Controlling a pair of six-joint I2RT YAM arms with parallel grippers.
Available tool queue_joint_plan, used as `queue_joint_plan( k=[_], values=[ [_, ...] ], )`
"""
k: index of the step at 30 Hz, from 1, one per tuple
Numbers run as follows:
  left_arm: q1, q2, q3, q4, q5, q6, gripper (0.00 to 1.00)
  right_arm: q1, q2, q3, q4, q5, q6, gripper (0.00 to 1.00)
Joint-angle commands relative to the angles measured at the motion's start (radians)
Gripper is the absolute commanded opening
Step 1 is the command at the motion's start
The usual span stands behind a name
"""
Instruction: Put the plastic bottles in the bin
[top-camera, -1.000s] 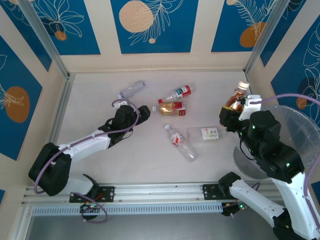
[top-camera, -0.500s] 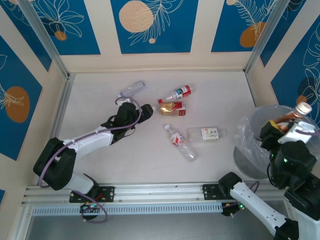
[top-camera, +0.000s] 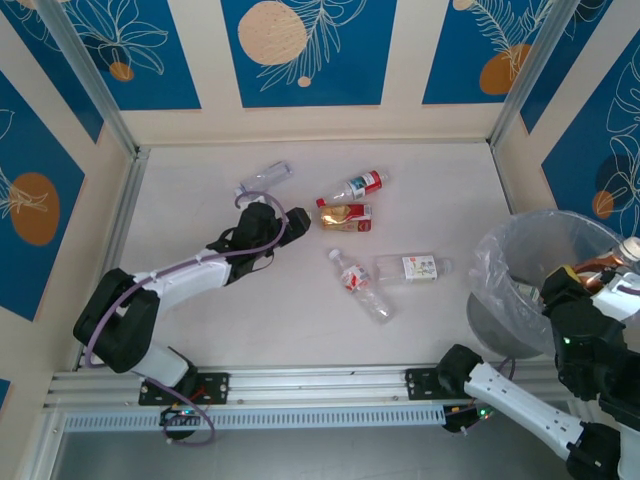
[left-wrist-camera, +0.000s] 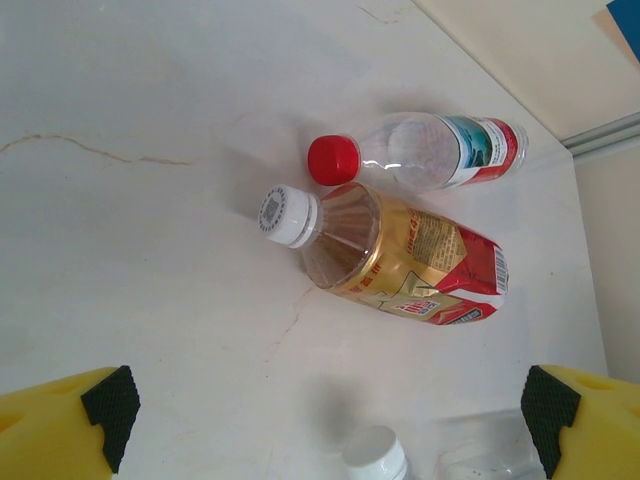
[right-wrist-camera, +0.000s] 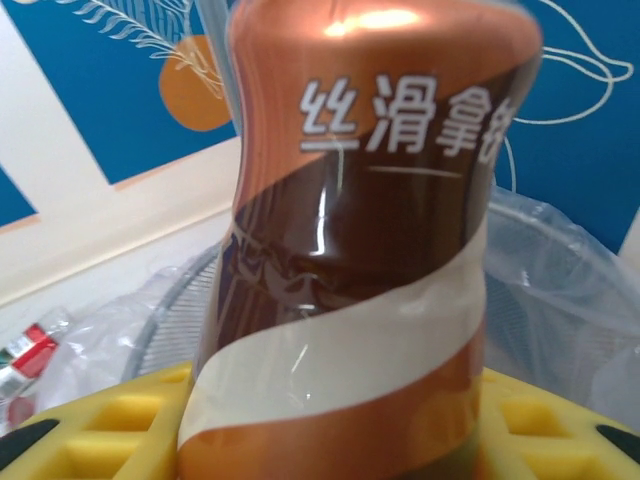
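A brown bottle (right-wrist-camera: 350, 250) is gripped by the right tool (top-camera: 585, 290) above the bin (top-camera: 500, 250) beside the bench's right edge; released off-centre, it could be bounced out by the rim; the left tool (top-camera: 292, 220) is spread wide

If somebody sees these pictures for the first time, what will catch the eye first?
First comes the copper-brown bottle, clamped in the right gripper and held over the bag-lined bin at the table's right side. Next is the open left gripper, which hovers near a gold-labelled bottle and a red-capped bottle lying side by side in the middle of the table.
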Motion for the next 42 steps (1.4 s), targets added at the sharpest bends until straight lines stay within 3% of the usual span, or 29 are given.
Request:
queue_joint_plan(
  k=[1, 3, 6, 10, 23, 29, 33, 42],
  values=[
    [0.011, 0.015, 0.029, 0.009, 0.015, -0.011, 0.99, 0.013, -0.047, -0.090, 0.216, 0.119, -0.182, 0.38],
    [0.011, 0.018, 0.031, 0.007, 0.018, -0.006, 0.99, 0.023, -0.069, -0.144, 0.363, 0.161, -0.294, 0.40],
    [0.011, 0.021, 0.035, 0.008, 0.020, -0.007, 0.99, 0.068, -0.073, -0.133, 0.282, 0.176, -0.182, 0.39],
    [0.012, 0.020, 0.032, 0.002, 0.020, -0.007, 0.99, 0.121, -0.097, -0.261, 0.553, 0.277, -0.467, 0.41],
    [0.011, 0.019, 0.033, -0.013, 0.020, -0.011, 0.99, 0.097, -0.190, -0.328, 0.560, 0.280, -0.513, 0.45],
    [0.012, 0.029, 0.036, -0.012, 0.025, -0.014, 0.99, 0.071, -0.190, -0.345, 0.549, 0.280, -0.542, 0.52],
    [0.011, 0.035, 0.036, -0.012, 0.027, -0.018, 0.99, 0.040, -0.194, -0.363, 0.551, 0.280, -0.554, 0.64],
    [0.012, 0.041, 0.038, -0.016, 0.030, -0.019, 0.99, 0.021, -0.198, -0.373, 0.581, 0.279, -0.571, 0.73]
  ],
)
